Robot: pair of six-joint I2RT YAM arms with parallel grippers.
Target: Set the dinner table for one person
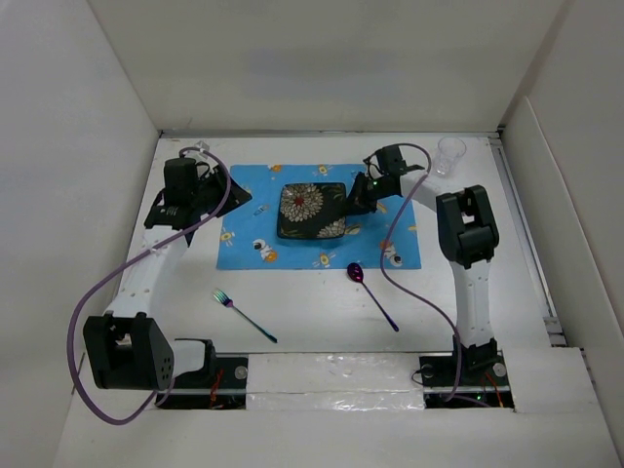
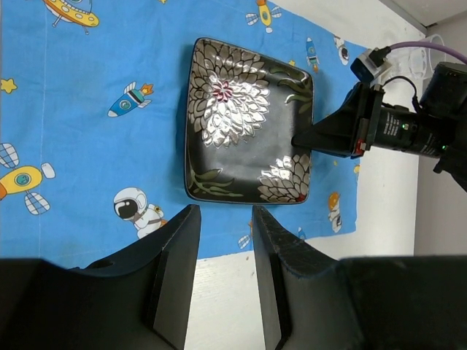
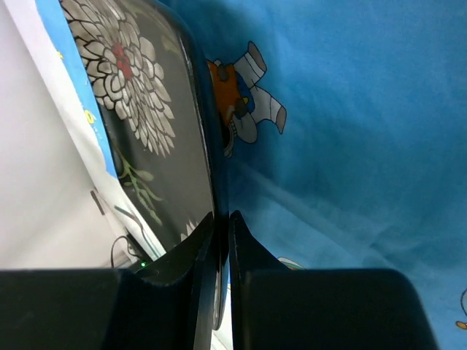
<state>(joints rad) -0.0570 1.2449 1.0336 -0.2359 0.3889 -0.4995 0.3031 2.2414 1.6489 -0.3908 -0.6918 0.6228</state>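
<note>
A square black plate with white flowers lies on the blue cartoon placemat, which is spread on the white dinner table. My right gripper is shut on the plate's right rim; in the right wrist view its jaws pinch the dark edge of the plate. My left gripper hovers at the placemat's left edge, open and holding nothing. In the left wrist view its fingers frame bare table below the plate, with the right gripper on the plate's rim.
An iridescent fork and a purple spoon lie on the table in front of the placemat. A clear glass stands at the back right. White walls enclose the table on three sides.
</note>
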